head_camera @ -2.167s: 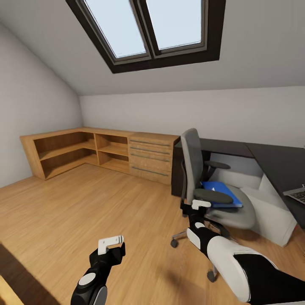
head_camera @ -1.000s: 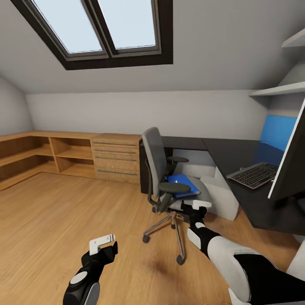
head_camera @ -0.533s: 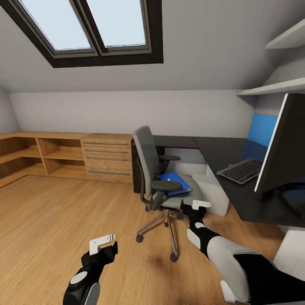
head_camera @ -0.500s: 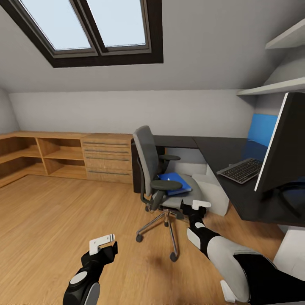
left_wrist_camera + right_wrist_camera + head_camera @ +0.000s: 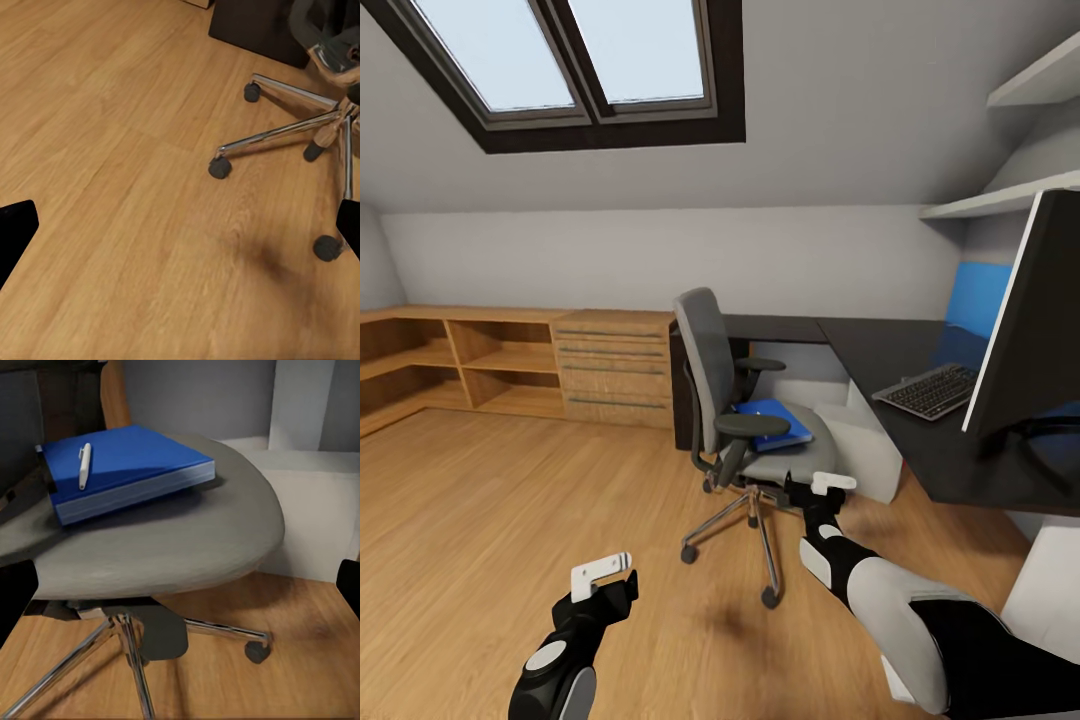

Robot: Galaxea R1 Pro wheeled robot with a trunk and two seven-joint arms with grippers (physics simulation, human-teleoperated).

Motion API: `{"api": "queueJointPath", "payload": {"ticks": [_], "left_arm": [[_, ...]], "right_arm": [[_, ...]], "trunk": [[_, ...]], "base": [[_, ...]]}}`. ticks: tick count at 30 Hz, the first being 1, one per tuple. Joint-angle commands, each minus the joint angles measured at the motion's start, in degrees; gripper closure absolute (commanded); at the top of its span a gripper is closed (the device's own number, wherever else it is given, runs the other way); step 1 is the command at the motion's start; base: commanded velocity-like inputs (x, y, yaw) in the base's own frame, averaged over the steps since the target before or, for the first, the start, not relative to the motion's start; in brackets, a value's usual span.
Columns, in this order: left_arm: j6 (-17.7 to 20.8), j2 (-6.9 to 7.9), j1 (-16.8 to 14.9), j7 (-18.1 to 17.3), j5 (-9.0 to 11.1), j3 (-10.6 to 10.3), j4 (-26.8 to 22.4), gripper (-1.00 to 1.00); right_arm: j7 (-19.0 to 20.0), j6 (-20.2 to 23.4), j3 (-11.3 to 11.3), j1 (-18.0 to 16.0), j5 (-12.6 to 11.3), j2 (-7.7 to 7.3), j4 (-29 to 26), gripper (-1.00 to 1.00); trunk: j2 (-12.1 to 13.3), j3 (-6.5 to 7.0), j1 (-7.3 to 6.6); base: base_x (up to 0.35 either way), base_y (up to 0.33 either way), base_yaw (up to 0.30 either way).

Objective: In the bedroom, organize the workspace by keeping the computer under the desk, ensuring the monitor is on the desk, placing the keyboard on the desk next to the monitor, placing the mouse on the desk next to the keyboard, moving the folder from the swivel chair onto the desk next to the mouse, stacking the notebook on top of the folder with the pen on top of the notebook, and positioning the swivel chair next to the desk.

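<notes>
One swivel chair (image 5: 745, 440), one folder (image 5: 124, 469), perhaps one pen (image 5: 85, 465).

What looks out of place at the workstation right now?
The blue folder lies on the swivel chair seat rather than on the desk, with a white pen on top of it. The keyboard and monitor sit on the desk normally.

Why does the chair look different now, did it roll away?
No. The chair sits just as close to the desk corner and wood drawers; the camera moved instead.
</notes>
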Motion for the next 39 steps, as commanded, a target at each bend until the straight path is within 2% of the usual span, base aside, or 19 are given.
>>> {"api": "queueJointPath", "payload": {"ticks": [1, 14, 16, 17, 19, 20, 22, 23, 25, 28, 33, 39], "left_arm": [[0.14, 0.01, -0.04, 0.55, 0.60, -0.05, -0.07, -1.00], [0.14, 0.00, -0.04, 0.55, 0.60, -0.25, -0.04, -1.00], [0.14, 0.00, -0.04, 0.55, 0.60, -0.25, -0.02, -1.00], [0.14, 0.00, -0.03, 0.55, 0.60, -0.26, 0.00, -1.00], [0.14, 0.00, -0.03, 0.57, 0.57, -0.35, 0.01, -1.00], [0.14, 0.00, -0.03, 0.57, 0.56, -0.35, 0.01, -1.00], [0.09, 0.01, -0.06, 0.56, 0.53, -0.42, 0.02, -1.00], [0.08, 0.03, -0.05, 0.56, 0.53, -0.45, 0.02, -1.00], [0.06, 0.06, -0.05, 0.55, 0.52, -0.48, 0.02, -1.00], [0.05, 0.06, -0.05, 0.60, 0.51, -0.54, 0.06, -1.00], [-0.02, 0.01, -0.05, 0.64, 0.44, -0.56, 0.10, -1.00], [-0.04, 0.04, -0.06, 0.58, 0.43, -0.54, 0.21, -1.00]], "right_arm": [[-0.02, -0.29, -0.13, -0.05, -0.16, -0.01, 0.02, -1.00], [-0.13, -2.63, -0.30, -0.05, -0.15, -0.35, -0.48, -1.00], [-0.15, -2.54, -0.97, -0.05, -0.57, -0.48, -1.27, -1.00], [-0.20, -2.42, -1.78, -0.05, -1.25, -0.52, -2.20, -1.00], [-0.20, -0.18, -4.55, -0.10, -4.94, -1.31, -6.26, -1.00], [-0.16, 0.90, -5.15, -0.11, -6.08, -1.71, -7.34, -1.00], [0.13, 5.91, -6.66, -0.12, -10.82, -3.32, -11.19, -1.00], [0.30, 6.91, -6.88, -0.13, -12.03, -3.65, -11.93, -1.00], [1.09, 9.17, -7.40, -0.13, -16.79, -4.44, -13.73, -1.00], [1.72, 10.02, -7.47, -0.14, -20.75, -4.51, -14.62, -1.00], [2.07, 10.47, -7.63, -0.14, -22.92, -3.84, -14.72, -1.00], [2.11, 10.53, -7.79, -0.10, -23.45, -3.90, -14.72, -1.00]], "trunk": [[-0.44, -0.25, 0.21], [-5.66, -2.58, 3.07], [-6.07, -2.98, 3.31], [-6.07, -2.98, 3.31], [-6.07, -2.98, 3.31], [-6.07, -2.98, 3.31], [-6.07, -2.98, 3.31], [-6.07, -2.98, 3.31], [-6.07, -2.98, 3.31], [-6.07, -2.98, 3.31], [-6.07, -2.98, 3.31], [-6.07, -2.98, 3.31]], "base": [[0.000, 0.000, 0.000], [0.000, 0.000, 0.000], [0.000, 0.000, 0.000], [0.000, 0.000, 0.000], [0.000, 0.000, 0.000], [0.000, 0.000, 0.000], [0.000, 0.000, 0.000], [0.000, 0.000, 0.000], [0.000, 0.000, 0.000], [0.000, 0.000, 0.000], [0.000, 0.000, 0.000], [0.000, 0.000, 0.000]]}}
